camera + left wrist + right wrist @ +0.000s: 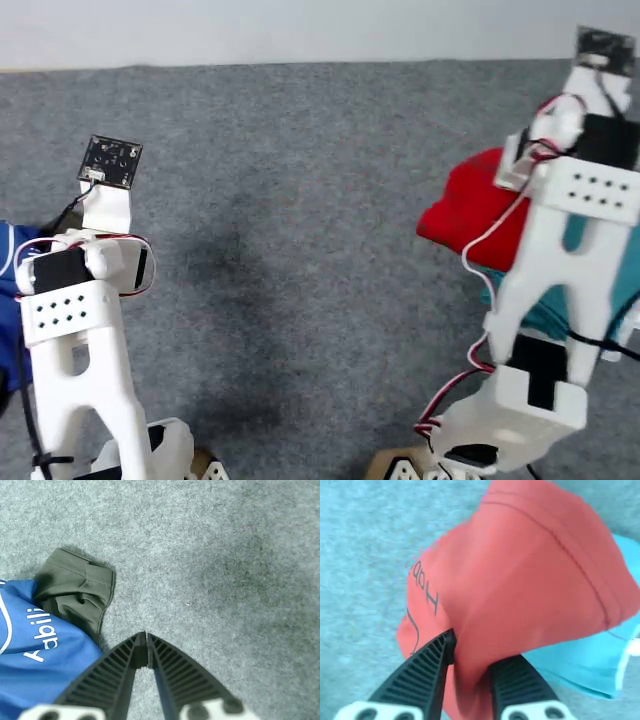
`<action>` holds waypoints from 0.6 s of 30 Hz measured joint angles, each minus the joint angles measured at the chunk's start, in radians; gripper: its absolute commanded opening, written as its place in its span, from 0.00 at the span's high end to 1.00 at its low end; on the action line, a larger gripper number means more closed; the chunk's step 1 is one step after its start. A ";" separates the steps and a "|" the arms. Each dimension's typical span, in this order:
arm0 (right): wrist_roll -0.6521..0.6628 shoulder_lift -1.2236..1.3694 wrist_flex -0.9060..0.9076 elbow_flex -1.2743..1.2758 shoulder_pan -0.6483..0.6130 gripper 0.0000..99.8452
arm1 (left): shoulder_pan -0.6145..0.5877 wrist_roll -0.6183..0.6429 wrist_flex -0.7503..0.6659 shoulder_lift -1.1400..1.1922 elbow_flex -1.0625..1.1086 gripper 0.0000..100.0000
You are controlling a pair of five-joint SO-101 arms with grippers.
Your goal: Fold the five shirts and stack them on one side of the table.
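Red shirt (530, 580) bunched, axis unclear, pinched by right end effector (470, 650); left end effector (147, 639) pressed together.

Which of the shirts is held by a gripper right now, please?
The red shirt, pinched by the right gripper; the teal, blue and olive shirts lie free.

The left arm (75, 330) rose from its base at 7 o'clock, wrist up toward 9 o'clock. The left gripper (146, 650) had its ribbed fingers pressed together at the tips, holding nothing. The right arm (560, 270) stretched from 5 o'clock toward 2 o'clock. The right gripper (472, 652) pinched a fold of the red shirt (530, 580).
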 measured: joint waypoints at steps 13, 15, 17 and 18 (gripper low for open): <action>0.196 0.164 -0.037 0.000 0.204 0.99 | 0.000 0.000 0.000 0.000 0.000 1.00; 0.226 0.209 -0.061 0.000 0.236 0.99 | 0.000 0.000 0.000 0.000 0.000 1.00; 0.258 0.249 -0.077 0.000 0.269 0.99 | 0.000 0.000 0.000 0.000 0.000 1.00; 0.276 0.265 -0.083 0.000 0.282 0.99 | 0.000 0.000 0.000 0.000 0.000 1.00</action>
